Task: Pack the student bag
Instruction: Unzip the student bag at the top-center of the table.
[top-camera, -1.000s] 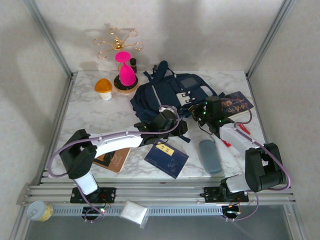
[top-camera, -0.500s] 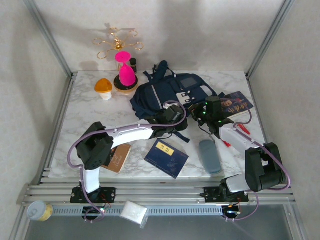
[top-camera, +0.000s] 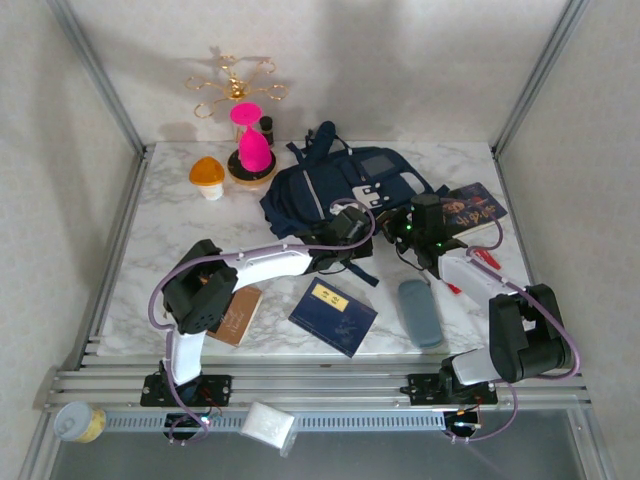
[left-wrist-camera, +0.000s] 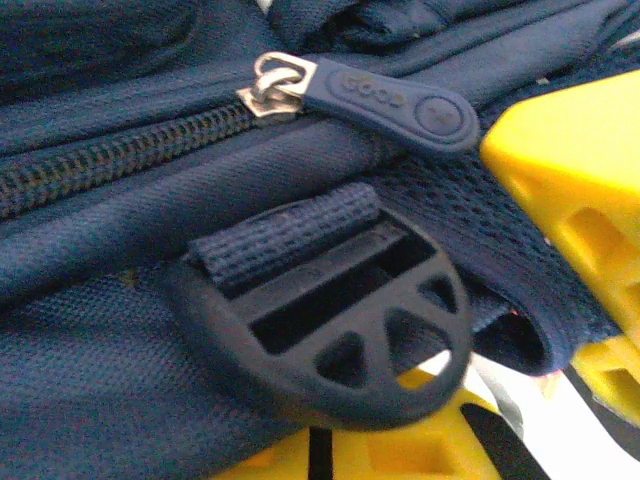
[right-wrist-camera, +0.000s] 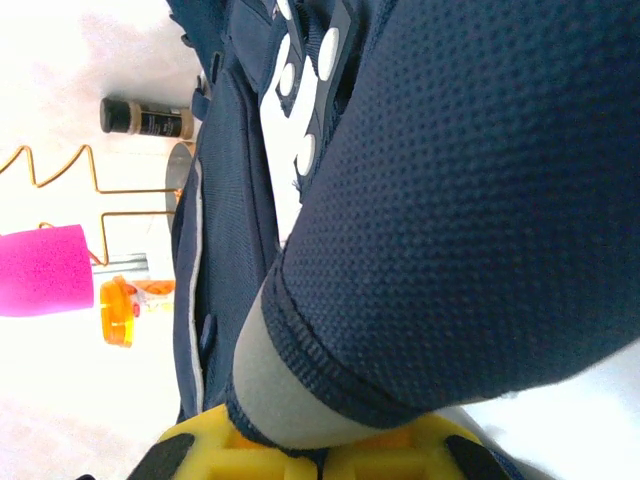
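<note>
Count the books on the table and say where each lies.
3. A brown book partly under the left arm, a navy book with a yellow label front centre, a dark illustrated book right of the student bag. Others may hide under the bag.

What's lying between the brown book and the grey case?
In the top view, a navy book with a yellow label lies between them.

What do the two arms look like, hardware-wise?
Both match: the left arm and right arm have white tubular links between chunky black joint housings. A lilac cable runs along each in loose loops. Small green lights glow near the right arm's wrist. The jaws are yellow moulded plastic with open ribbing.
</note>
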